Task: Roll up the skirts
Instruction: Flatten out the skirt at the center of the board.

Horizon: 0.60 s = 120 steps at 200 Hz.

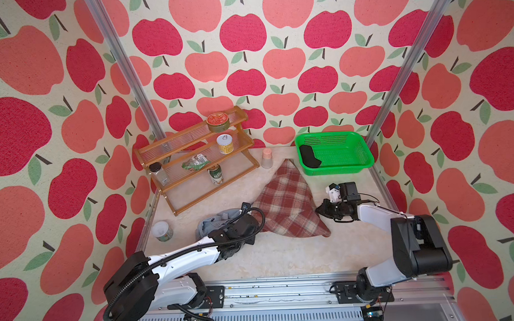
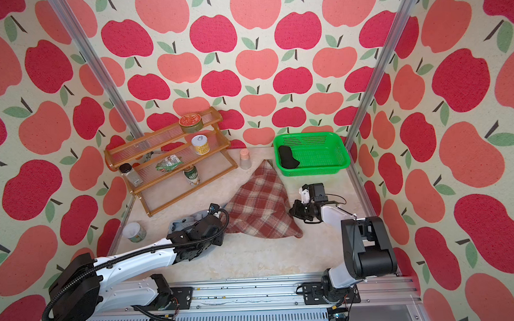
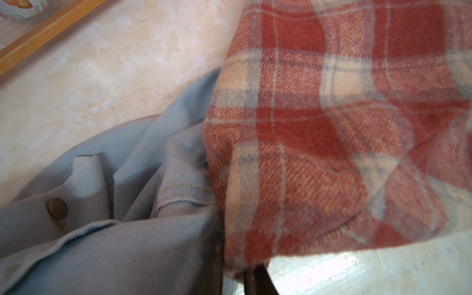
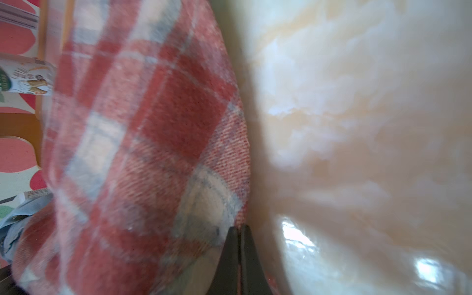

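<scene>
The plaid skirt (image 1: pixel 286 201) is soft, woolly twill. It looks light and floppy, with enough nap that a pinch should not slip, though it will sag wherever nothing supports it. Nothing in it can break. I judge the best holds to be two points on its edges, well apart, so the cloth stays taut between them as it turns into a roll.

It lies flat in the middle of the worktop (image 1: pixel 282 260) as a rough triangle. Its narrow tip points at the far wall and its wide edge faces my bases, so its long axis runs near to far.

My right jaws are closed tight at its right edge. The right wrist view shows a sliver of red cloth between the tips, so I take it they have that edge pinched. My left jaws stand narrow at the near left corner. In the left wrist view the plaid hem runs down between them, so I judge they hold that corner.

The denim skirt (image 1: pixel 214 224) is crumpled against that corner, touching the plaid and partly under my left arm. It looks stiffer and heavier, and I can read no clear axis in it. The black sock (image 1: pixel 310 156) lies in the green basket (image 1: pixel 338 170) at the far right. A cup (image 1: pixel 267 158) stands just beside the plaid tip.
</scene>
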{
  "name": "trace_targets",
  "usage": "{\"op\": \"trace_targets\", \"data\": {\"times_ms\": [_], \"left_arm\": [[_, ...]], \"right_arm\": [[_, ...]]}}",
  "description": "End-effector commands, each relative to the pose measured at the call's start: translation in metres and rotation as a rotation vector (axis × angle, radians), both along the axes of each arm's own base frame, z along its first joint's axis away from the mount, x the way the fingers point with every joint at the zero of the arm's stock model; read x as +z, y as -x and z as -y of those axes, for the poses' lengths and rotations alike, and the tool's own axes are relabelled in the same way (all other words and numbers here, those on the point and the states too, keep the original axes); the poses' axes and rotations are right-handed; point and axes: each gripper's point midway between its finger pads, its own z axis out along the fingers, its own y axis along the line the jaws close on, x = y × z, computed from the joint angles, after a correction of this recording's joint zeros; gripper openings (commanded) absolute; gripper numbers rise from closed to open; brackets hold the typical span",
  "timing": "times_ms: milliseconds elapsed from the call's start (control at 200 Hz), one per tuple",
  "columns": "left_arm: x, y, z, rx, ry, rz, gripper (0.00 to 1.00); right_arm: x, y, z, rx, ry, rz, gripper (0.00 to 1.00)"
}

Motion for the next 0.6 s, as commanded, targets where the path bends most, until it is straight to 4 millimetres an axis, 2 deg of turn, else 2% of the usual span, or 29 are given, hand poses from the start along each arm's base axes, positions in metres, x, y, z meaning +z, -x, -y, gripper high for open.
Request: {"op": "trace_targets", "data": {"times_ms": [0,170,360,475,490,595], "left_arm": [[0.009,-0.005,-0.008,0.014,-0.022,0.029,0.17],[0.018,-0.009,-0.008,0.012,-0.024,0.053,0.17],[0.035,-0.014,-0.011,0.016,-0.038,0.099,0.17],[0.059,-0.022,-0.014,0.014,-0.061,0.171,0.17],[0.069,-0.023,-0.015,0.013,-0.046,0.196,0.17],[0.109,-0.030,-0.010,-0.031,-0.034,0.304,0.17]], "right_arm": [[0.033,-0.002,0.006,-0.031,-0.019,0.066,0.00],[0.074,-0.007,0.006,-0.026,-0.042,0.140,0.00],[0.097,-0.007,0.012,-0.032,-0.052,0.186,0.00],[0.130,-0.014,0.021,-0.062,-0.084,0.260,0.00],[0.136,-0.016,0.022,-0.066,-0.092,0.272,0.00],[0.183,-0.027,0.025,-0.074,-0.128,0.372,0.00]]}}
